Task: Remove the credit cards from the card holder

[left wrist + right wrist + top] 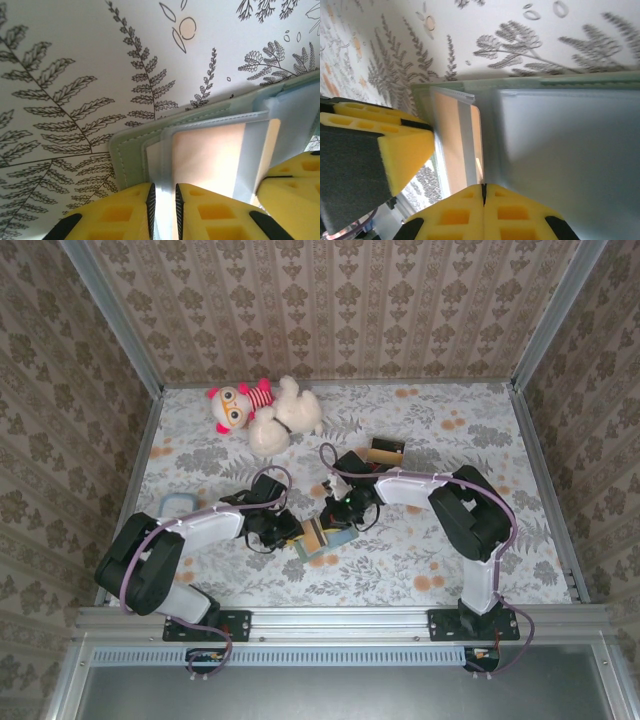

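Where the card holder [328,542] lies open on the counter [400,570] between both arms, the left hand [163,195] is partly open over its clear pocket holding a tan credit card [207,160]. The right hand [483,189] pinches the card's edge, fingers together.

We are looking at a pale grey-green card holder [131,145] carrying a tan credit card [207,157]; the left pincer [163,202] and right pincer [483,192] are showing yellow with black trim, and the white worktop [75,50] is wearing grey fern prints and orange blossoms.
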Action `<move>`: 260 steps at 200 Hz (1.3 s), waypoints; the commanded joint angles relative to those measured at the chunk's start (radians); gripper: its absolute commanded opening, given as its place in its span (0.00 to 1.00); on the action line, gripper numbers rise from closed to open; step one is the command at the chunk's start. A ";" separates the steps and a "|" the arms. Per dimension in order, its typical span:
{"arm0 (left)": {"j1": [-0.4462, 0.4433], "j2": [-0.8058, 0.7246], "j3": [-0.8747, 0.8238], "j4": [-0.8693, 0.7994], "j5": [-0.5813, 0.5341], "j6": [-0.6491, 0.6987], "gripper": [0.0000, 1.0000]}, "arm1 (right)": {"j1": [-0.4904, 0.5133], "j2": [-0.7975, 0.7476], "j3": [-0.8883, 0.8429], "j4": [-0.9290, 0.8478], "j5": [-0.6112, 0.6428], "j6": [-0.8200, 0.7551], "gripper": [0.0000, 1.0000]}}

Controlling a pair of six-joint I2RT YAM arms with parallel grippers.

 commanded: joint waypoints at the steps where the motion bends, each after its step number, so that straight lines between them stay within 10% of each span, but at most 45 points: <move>1: -0.003 0.013 0.010 -0.045 -0.010 0.022 0.21 | -0.009 -0.029 -0.015 -0.072 0.075 -0.047 0.02; 260: -0.007 0.109 0.104 -0.108 -0.035 0.097 0.01 | -0.029 -0.043 -0.020 -0.083 0.145 -0.059 0.02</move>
